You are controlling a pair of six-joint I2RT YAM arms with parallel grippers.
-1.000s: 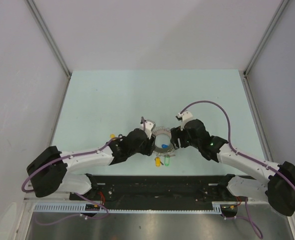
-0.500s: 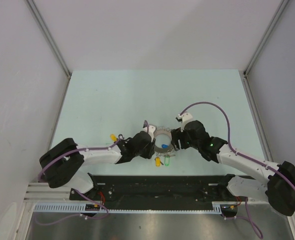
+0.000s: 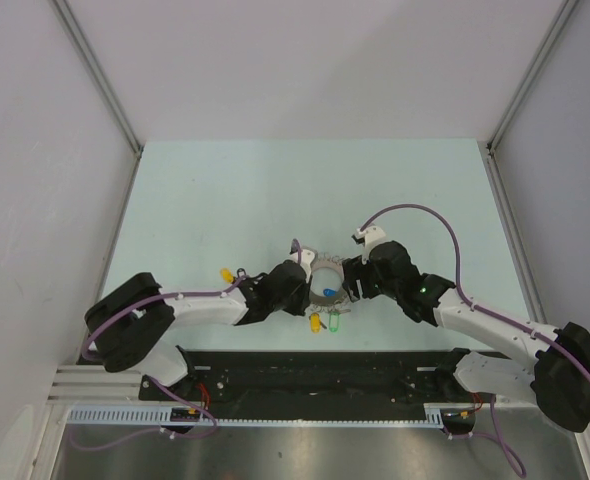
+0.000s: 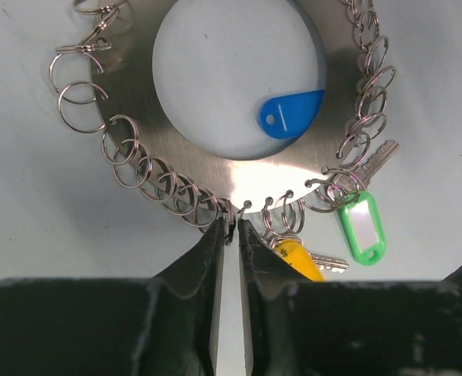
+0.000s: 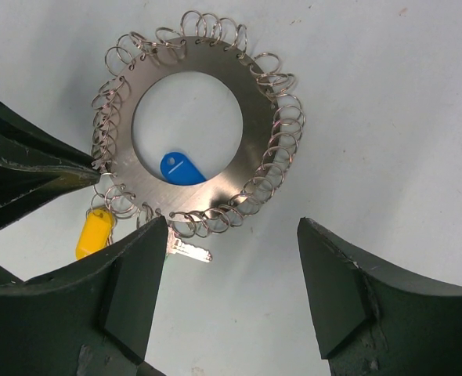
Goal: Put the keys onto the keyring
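Nipping keyring [image 4: 215,176] rim w/ near-shut L pincer [image 4: 229,229]; R pincer [image 5: 231,227] wide open.

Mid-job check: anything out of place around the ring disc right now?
Yes. The blue teardrop plastic tag lies loose inside the hole of the flat steel disc, on no ring. A yellow-headed key sits apart on the table, left of the disc.

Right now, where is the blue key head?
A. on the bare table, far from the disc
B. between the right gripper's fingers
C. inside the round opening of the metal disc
C: both wrist views show the blue key head within the opening of the metal disc, at its inner edge.
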